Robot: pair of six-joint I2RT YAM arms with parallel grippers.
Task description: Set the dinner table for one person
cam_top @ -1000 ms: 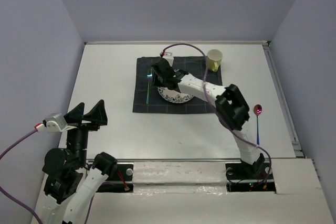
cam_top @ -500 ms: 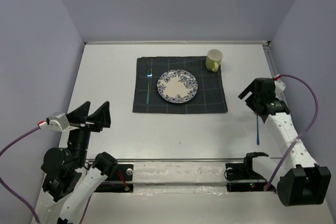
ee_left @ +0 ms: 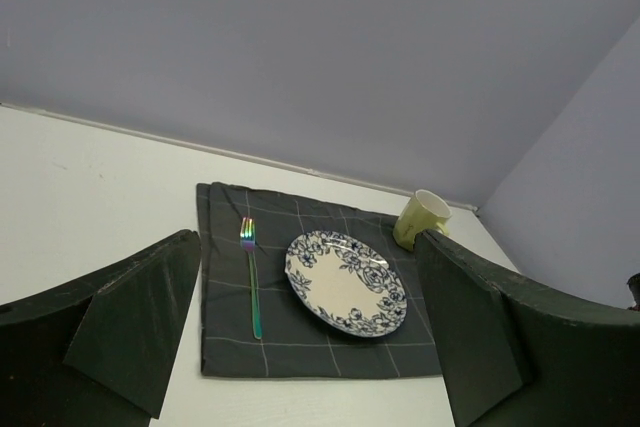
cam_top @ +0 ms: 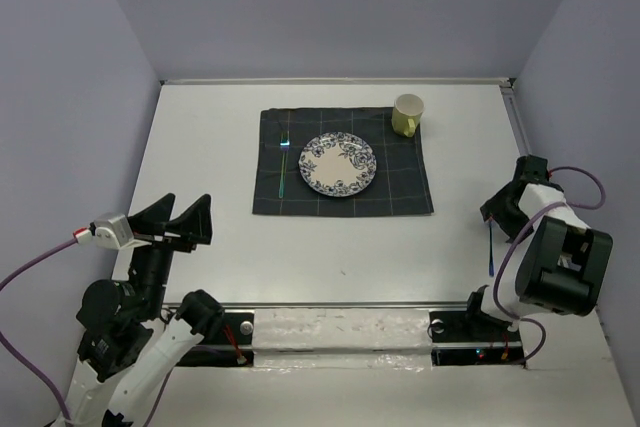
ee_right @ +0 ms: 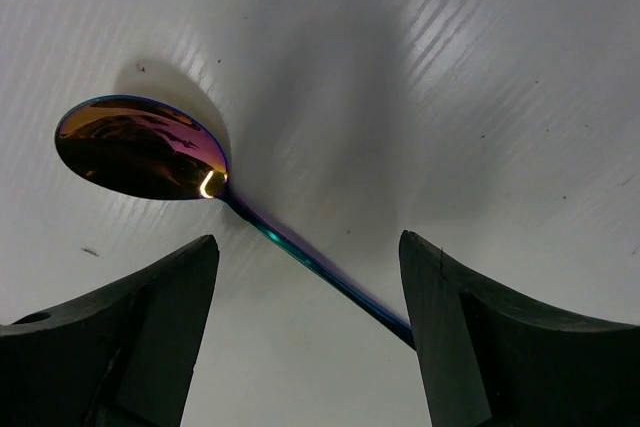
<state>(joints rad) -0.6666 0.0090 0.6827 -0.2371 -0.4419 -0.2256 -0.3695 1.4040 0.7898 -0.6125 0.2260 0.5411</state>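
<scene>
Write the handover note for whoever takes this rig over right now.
Left tool: open, empty, raised at the near left.
Right tool: open, straddling the handle of the spoon, not closed on it.
Done: on the checked cloth, plate in the middle, fork left of it, mug at the far right corner.
Left: the spoon lies on the bare dinner table, right of the cloth; probably grasp it and lay it right of the plate.

From above, the right tool (cam_top: 496,214) hides the spoon (cam_top: 490,253) bowl; only its handle shows.
</scene>
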